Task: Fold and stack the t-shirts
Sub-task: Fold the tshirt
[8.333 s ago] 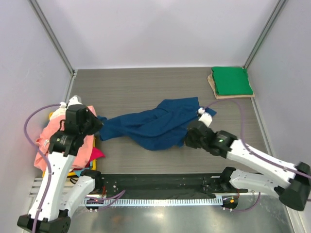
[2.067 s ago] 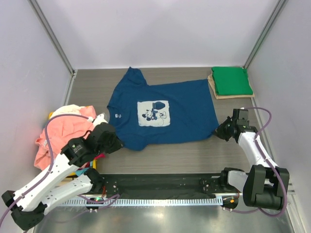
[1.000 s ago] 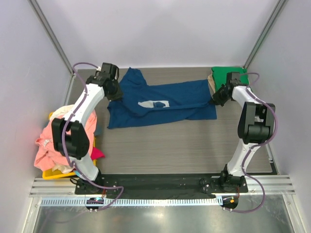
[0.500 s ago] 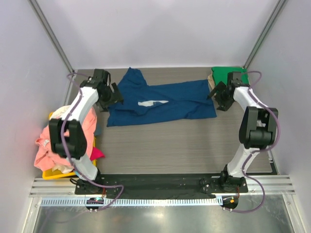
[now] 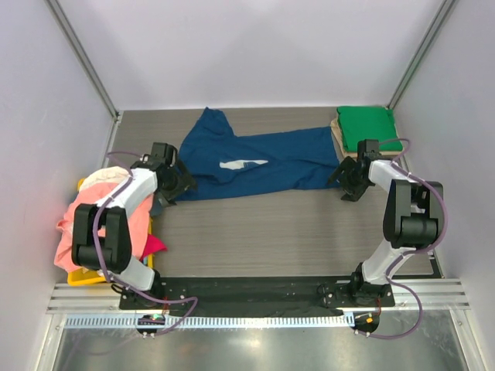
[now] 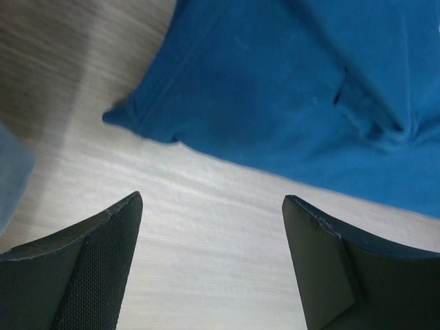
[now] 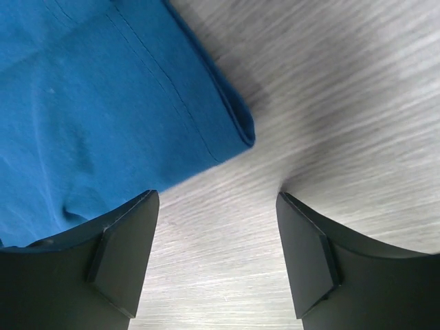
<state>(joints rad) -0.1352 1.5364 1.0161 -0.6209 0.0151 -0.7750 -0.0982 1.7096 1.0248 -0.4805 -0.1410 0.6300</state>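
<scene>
Two grippers, both with jaws spread wide and nothing between them, sit low over the grey wood-grain table (image 5: 255, 232). The left gripper (image 5: 176, 186) (image 6: 210, 206) is at the near-left corner of the one navy t-shirt (image 5: 263, 162) (image 6: 289, 89) (image 7: 89, 89). In the left wrist view that corner lies just beyond the fingertips, apart from them, with bare table showing in the gap. The right gripper (image 5: 348, 185) (image 7: 216, 199) is at the shirt's near-right corner. In the right wrist view the doubled hem ends just beyond the gap between the fingers, again with bare table in it. The navy t-shirt lies across the far half of the table as a long band folded over on itself. Only a sliver of its white print (image 5: 244, 163) is visible, and one sleeve points toward the far edge. One green t-shirt (image 5: 370, 127), folded into a neat rectangle, lies in the far right corner on one folded tan t-shirt whose edge shows at its left. One heap of t-shirts (image 5: 89, 228) is bunched at the left edge of the table. Four colours can be counted in it: salmon pink over most of it, cream-white (image 5: 100, 179) at its far side, grey-blue at its right side and magenta (image 5: 155, 246) at its near side. A yellow tray (image 5: 77, 275) shows beneath the heap.
</scene>
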